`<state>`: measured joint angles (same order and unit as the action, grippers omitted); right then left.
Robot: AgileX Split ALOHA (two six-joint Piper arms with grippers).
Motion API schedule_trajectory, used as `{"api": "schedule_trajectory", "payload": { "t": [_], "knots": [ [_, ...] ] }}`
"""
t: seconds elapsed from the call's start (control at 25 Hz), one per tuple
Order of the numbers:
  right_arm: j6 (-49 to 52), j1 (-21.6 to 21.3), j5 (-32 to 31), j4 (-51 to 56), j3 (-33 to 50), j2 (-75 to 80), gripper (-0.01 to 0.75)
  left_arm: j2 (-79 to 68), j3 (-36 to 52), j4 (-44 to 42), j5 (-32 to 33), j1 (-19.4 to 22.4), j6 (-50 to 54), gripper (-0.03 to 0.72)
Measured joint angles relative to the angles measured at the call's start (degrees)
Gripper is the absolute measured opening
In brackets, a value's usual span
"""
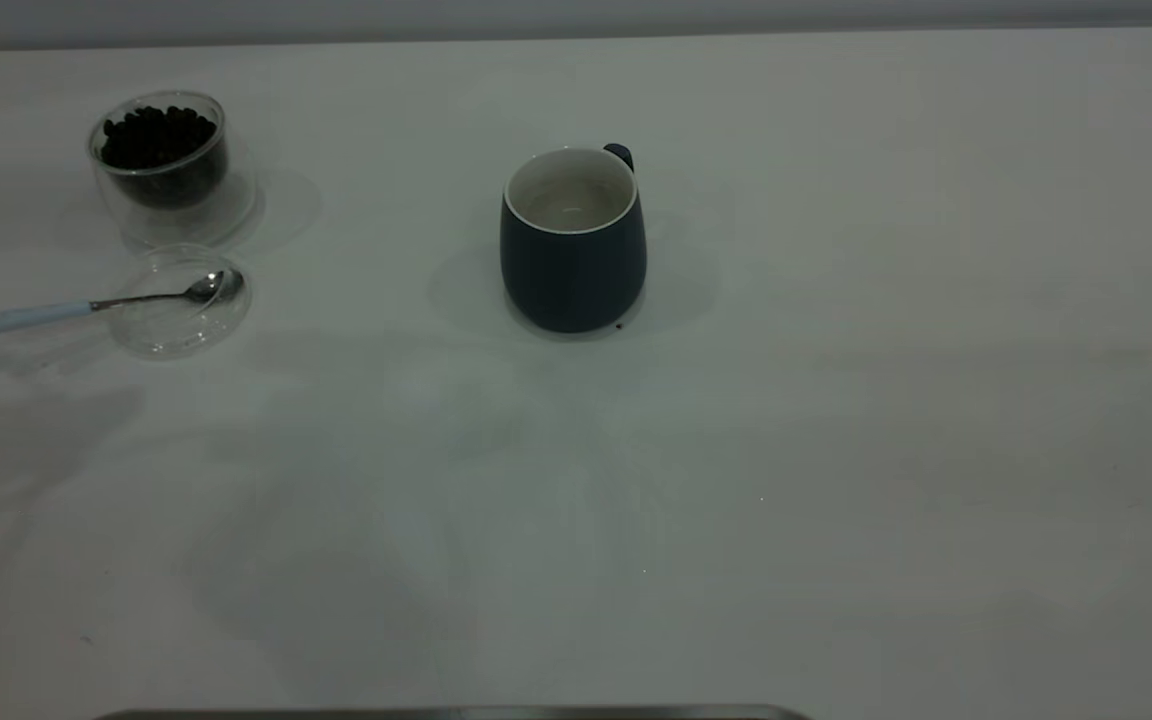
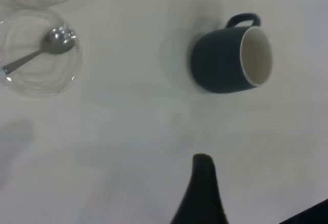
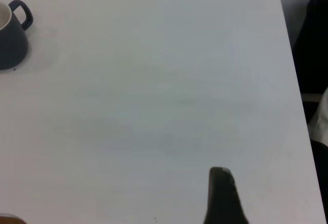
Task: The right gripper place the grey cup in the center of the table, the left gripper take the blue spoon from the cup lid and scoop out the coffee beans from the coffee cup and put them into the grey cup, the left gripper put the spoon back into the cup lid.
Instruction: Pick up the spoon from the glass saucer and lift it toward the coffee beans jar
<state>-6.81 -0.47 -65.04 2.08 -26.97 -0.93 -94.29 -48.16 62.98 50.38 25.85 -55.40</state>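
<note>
You have the grey cup (image 1: 573,262) empty mid-table; coffee beans (image 1: 158,138) fill the coffee cup (image 1: 164,165) near the far-left corner, beside the cup lid (image 1: 179,300) holding the blue spoon (image 1: 101,302). The left gripper is parted; whether the right one is parted or closed can't be told.

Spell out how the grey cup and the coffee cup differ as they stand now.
The grey cup is opaque dark navy-grey with a white inside; the coffee cup is clear glass. The grey cup has a small handle at its far side; the coffee cup shows none. The grey cup looks empty, while the coffee cup holds dark coffee beans. The grey cup is the larger and stands near the middle of the table; the coffee cup stands at the far left. Both are upright, open-topped and untouched.
</note>
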Motion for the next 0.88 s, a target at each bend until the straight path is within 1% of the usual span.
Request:
{"api": "schedule_trajectory", "payload": {
  "t": [0.08, 0.28, 0.44, 0.68, 0.88],
  "knots": [
    [0.0, 0.0, 0.0, 0.0, 0.0, 0.0, 0.460, -4.1, -0.4, 2.0, 1.1, 3.2, -3.0, 0.708],
    [0.0, 0.0, 0.0, 0.0, 0.0, 0.0, 0.460, -14.1, -0.9, 3.6, 0.8, 10.2, -10.2, 0.709],
    [0.0, 0.0, 0.0, 0.0, 0.0, 0.0, 0.460, -20.4, -2.1, 3.6, 0.8, 14.3, -14.0, 0.709],
    [0.0, 0.0, 0.0, 0.0, 0.0, 0.0, 0.460, -29.0, -7.8, 1.1, -0.3, 14.9, -17.3, 0.704],
    [0.0, 0.0, 0.0, 0.0, 0.0, 0.0, 0.460, -37.5, -13.6, 1.8, 2.2, 14.9, -17.6, 0.700]
  ]
}}
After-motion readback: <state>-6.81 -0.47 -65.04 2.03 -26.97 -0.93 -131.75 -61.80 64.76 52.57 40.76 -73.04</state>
